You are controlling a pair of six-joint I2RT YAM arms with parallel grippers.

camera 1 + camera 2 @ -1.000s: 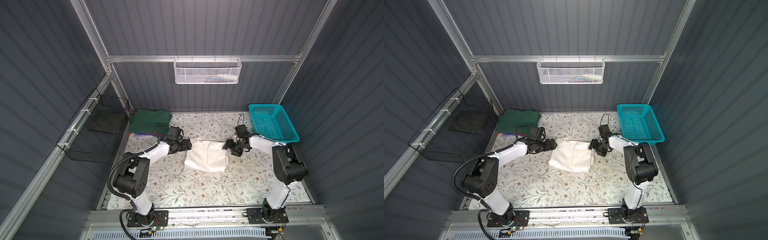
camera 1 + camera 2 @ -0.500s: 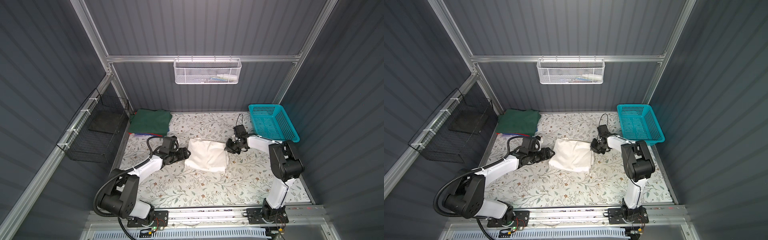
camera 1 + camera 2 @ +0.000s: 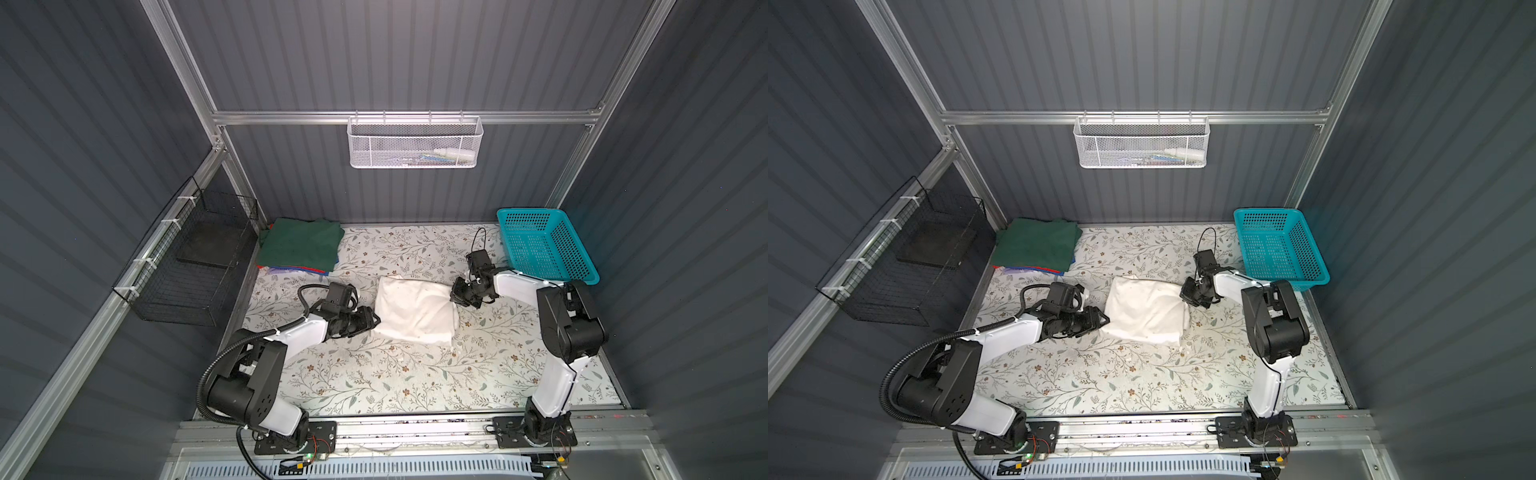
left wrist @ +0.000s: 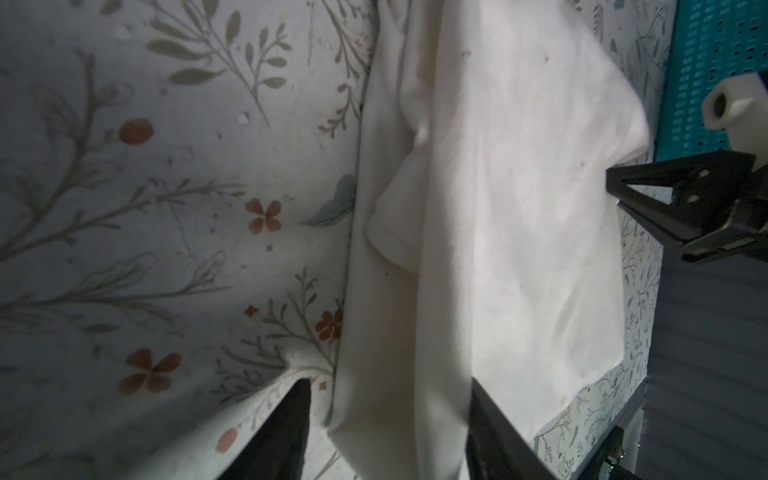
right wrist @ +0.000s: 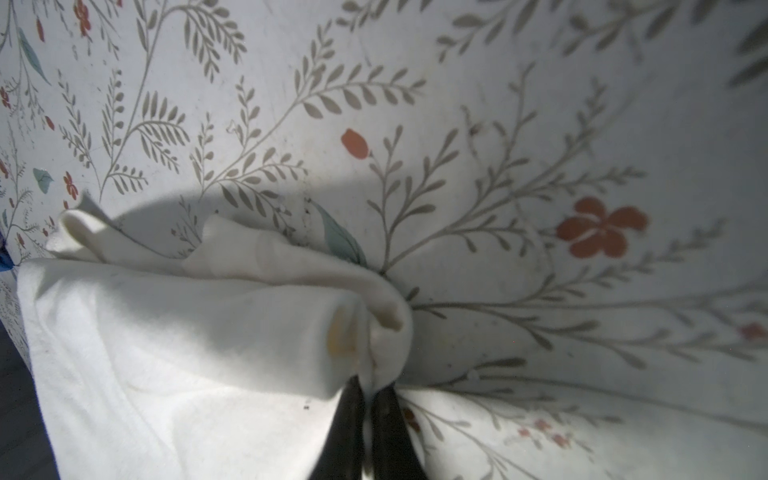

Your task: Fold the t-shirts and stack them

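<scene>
The white tee [image 3: 415, 309] lay folded in the middle of the table [image 3: 374, 382], well apart from the green tee [image 3: 301, 245] in the far left corner. The right pincer [image 5: 368, 386] was clenched on its bunched edge; the left pincer [image 4: 388, 386] stood released, jaws astride the opposite edge

Workspace clutter: floral mat, three baskets.
Teal basket [image 3: 530, 212] sits on the mat [image 3: 395, 374] at my far right corner. White mesh basket [image 3: 395, 141] hangs on the back rail, contents too small to tell. Black wire basket [image 3: 174, 299] hangs on the left wall.
</scene>
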